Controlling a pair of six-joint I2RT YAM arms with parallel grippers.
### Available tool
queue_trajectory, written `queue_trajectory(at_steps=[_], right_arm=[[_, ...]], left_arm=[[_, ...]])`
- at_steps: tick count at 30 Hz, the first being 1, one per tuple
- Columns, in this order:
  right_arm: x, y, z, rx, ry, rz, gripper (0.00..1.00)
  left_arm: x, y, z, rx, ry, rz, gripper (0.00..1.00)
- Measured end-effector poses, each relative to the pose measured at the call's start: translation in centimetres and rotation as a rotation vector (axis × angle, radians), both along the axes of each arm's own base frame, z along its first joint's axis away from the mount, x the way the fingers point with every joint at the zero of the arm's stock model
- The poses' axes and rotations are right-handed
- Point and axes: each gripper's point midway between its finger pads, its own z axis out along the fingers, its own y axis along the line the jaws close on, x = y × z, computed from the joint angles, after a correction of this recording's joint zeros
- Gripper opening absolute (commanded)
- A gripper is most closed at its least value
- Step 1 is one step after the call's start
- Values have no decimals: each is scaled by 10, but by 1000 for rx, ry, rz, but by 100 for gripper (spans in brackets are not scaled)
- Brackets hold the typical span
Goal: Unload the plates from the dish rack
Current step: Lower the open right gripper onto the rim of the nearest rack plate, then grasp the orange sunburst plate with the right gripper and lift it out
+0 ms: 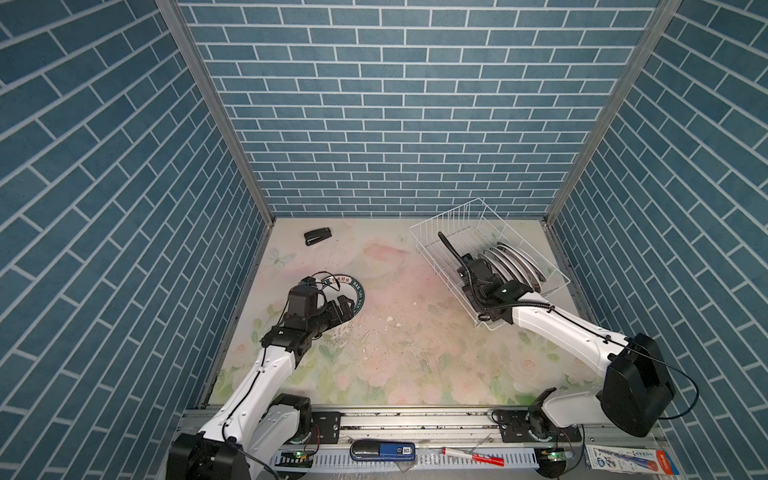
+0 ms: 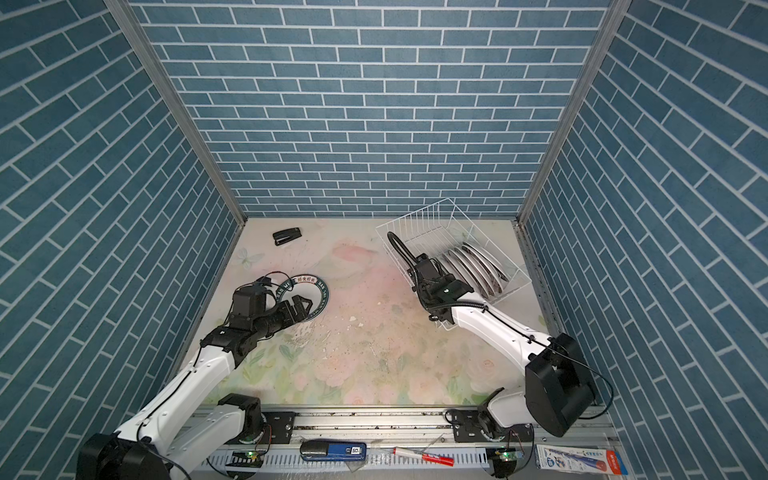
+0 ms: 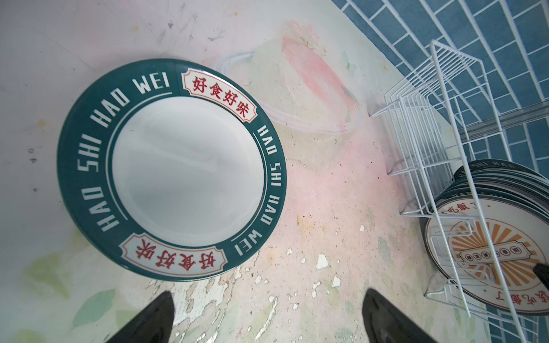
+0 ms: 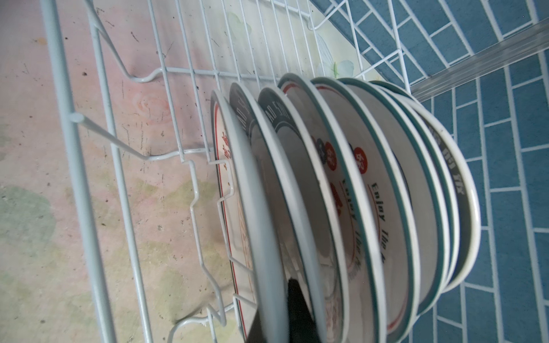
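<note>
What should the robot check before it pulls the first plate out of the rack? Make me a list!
1. Right gripper shut on the front plate: ok. Its dark fingers pinch the rim.
2. Only one plate pinched: ok, it seems. One finger sits in the gap before the next plate.
3. Front plate free of the dish rack wires: cannot tell. Its lower edge is hidden.
4. Left gripper out of the way: ok. It is open, near the green-rimmed plate lying flat on the table, far from the rack.
5. Room to set the plate down: ok. Bare table lies between the rack and the green-rimmed plate.
</note>
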Motion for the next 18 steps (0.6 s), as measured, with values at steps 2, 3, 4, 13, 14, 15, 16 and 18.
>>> queue_trajectory(at_steps=[2,3,4,13,14,15,16,18], right_arm=[[-1,1,1,-2,0,10,0],[-1,2,1,-1,1,13,0],[-2,2,2,1,0,15,0],[-9,1,31,35,-70,30,0],[-10,1,35,39,-82,34,0],[-10,1,39,42,-93,37,0],[-11,1,43,46,-106,42,0],[-13,0,52,57,-128,48,0]], left_arm=[[0,6,6,21,-25,22,99],[0,8,8,32,-37,33,99],[0,10,10,40,-47,39,99],[0,8,4,51,-29,14,99],[-1,7,1,49,-23,5,99],[-1,6,-1,47,-18,-2,99],[-2,5,-3,46,-14,-7,99],[-3,4,-5,43,-10,-15,99]])
